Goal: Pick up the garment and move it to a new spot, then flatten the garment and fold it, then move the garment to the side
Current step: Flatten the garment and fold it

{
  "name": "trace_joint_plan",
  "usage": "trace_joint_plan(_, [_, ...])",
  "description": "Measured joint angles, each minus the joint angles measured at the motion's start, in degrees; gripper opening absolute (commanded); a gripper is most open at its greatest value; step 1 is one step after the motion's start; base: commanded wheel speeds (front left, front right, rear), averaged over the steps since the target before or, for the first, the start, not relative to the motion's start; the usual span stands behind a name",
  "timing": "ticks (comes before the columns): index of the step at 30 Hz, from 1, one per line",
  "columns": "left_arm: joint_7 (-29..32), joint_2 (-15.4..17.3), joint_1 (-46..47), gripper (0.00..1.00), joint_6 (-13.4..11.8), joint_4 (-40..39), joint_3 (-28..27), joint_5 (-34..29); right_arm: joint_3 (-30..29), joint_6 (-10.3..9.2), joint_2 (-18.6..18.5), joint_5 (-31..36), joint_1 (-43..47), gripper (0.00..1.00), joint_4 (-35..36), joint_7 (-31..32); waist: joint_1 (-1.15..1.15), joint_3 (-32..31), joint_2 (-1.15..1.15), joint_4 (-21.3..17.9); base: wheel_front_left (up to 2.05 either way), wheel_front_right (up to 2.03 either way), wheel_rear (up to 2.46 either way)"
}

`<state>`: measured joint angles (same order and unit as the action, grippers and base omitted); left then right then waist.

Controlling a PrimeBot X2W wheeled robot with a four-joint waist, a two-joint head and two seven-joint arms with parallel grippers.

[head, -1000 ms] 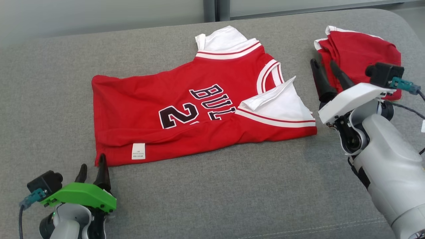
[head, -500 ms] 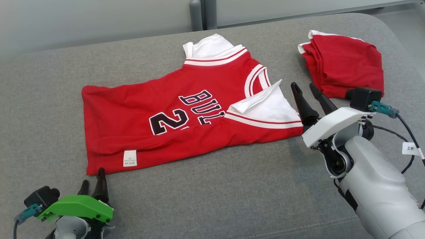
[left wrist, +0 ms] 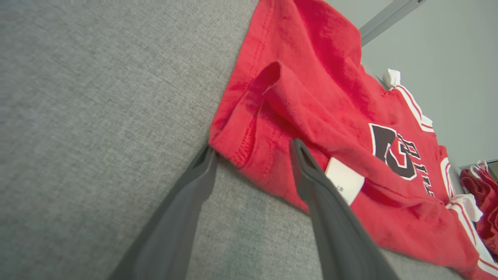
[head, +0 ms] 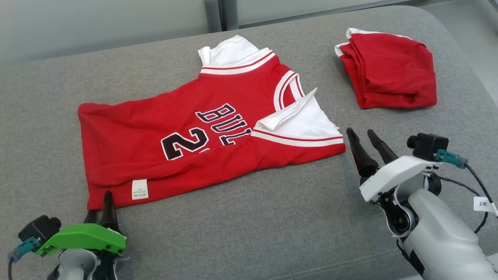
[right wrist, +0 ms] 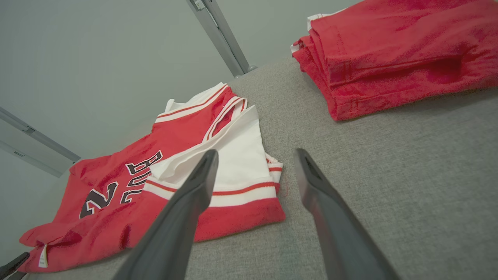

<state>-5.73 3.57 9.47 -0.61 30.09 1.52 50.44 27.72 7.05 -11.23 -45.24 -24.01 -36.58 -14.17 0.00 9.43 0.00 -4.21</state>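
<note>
Head view, surface: broad grey cushion [head: 249, 225], with a pale wall [head: 78, 31] and a metal post [head: 221, 13] behind.
Head view, garment: red jersey [head: 136, 132] spread flat mid-cushion, hem to the left, white-trimmed collar and sleeves to the right, black number and lettering face up; near long edge turned over, white label [head: 139, 189] on that fold.
Head view, far right: folded red garment [head: 393, 74], well apart from the jersey.
Head view, lower left: left gripper [head: 99, 204] under a green shell, fingers parted, tips at the jersey's near hem corner.
Head view, lower right: right gripper [head: 359, 133] under a white shell, fingers parted and empty, just beside the near sleeve's edge but apart from it.
Left wrist view, jaws: spread wide, straddling the hem corner. One dark finger [left wrist: 186, 194] low on the cushion right at the corner's tip, the other over the red cloth beside the white label.
Left wrist view, hold: nothing pinched; contact with the cloth impossible to tell.
Left wrist view, cloth: hem corner rumpled into a raised ridge; number and collar trim farther along.
Right wrist view, jaws: spread wide, bare cushion between the tips, nothing held.
Right wrist view, ahead: white sleeve with red-striped band just beyond one finger; folded red garment at the upper right, on the same cushion.
</note>
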Motion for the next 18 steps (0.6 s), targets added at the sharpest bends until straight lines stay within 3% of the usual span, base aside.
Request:
trace_joint_plan(1, [-0.62,-0.12,0.01,0.00,0.00,0.05,-0.15,0.00,0.03,0.00,0.07,-0.26,0.70,1.00,-0.12,0.00,0.00,0.06,0.00,0.01,0.00,0.00,0.00])
trace_joint_plan(18, [-3.23,-0.74,2.09,0.00,1.14,-2.88,2.53,-0.66,-0.62,0.00,1.83,-5.95,4.00,1.00,-3.39,0.24,0.00,2.11,0.00,2.17,0.00,0.00,0.00])
